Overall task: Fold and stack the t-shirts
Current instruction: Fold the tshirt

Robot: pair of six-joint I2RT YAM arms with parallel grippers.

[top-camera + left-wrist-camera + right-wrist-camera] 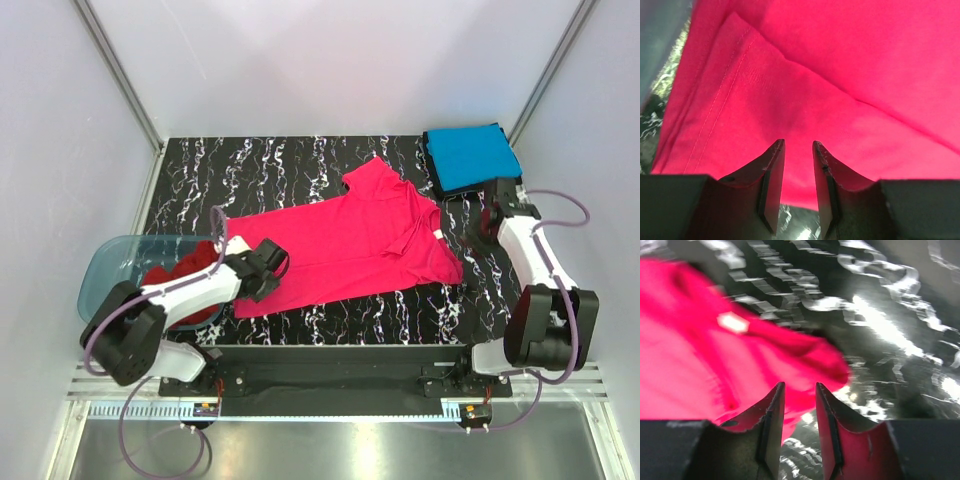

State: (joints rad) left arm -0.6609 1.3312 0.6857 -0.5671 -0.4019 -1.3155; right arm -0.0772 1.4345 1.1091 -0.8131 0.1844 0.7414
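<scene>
A bright pink-red t-shirt [350,245] lies spread flat on the black marbled table, collar to the right. My left gripper [278,265] hangs over its near-left hem, open by a narrow gap with nothing between the fingers; the left wrist view [798,142] shows the pink cloth [840,75] just below. My right gripper [487,228] is open and empty to the right of the shirt's collar; the blurred right wrist view [799,384] shows the shirt's edge [700,370] and a white label [732,322]. A folded bright blue t-shirt [470,155] lies at the back right. A darker red shirt [185,278] sits in the tub. I cannot make out a dark shirt.
The translucent blue-grey tub [105,262] stands at the table's left edge beside the left arm. White walls close in the table on the left, back and right. Bare marbled table [260,170] shows behind the pink shirt.
</scene>
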